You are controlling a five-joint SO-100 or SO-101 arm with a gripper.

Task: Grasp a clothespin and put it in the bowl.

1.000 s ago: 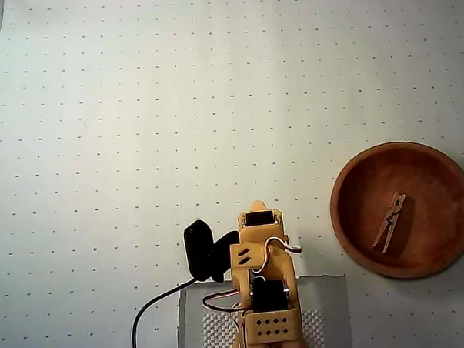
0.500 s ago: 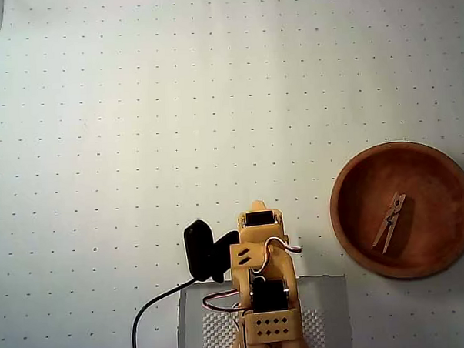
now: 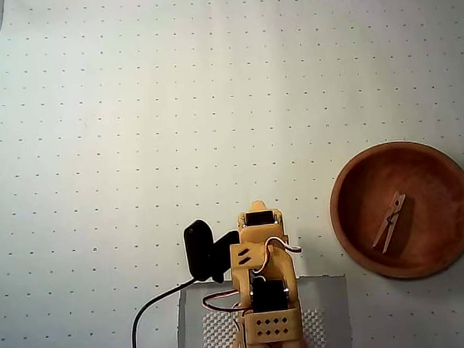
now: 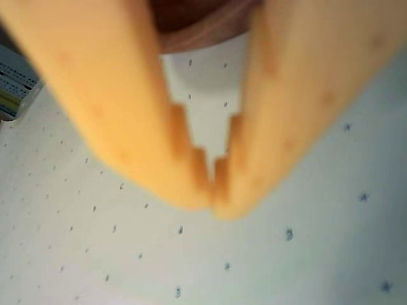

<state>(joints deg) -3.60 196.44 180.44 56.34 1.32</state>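
I read the job as done: the pin (image 3: 390,222) lies inside the bowl (image 3: 349,215) at right, jaws pressed together empty (arm folded near its base).

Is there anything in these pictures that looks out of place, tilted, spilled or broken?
Nothing stands out. The clothespin lies flat inside the bowl, which sits upright on the dotted mat. The hand is shut and empty, folded back near the arm's base.

Overhead view looks straight down; wrist view hugs the pincer (image 4: 213,190), sharing the dotted mat (image 3: 175,107).
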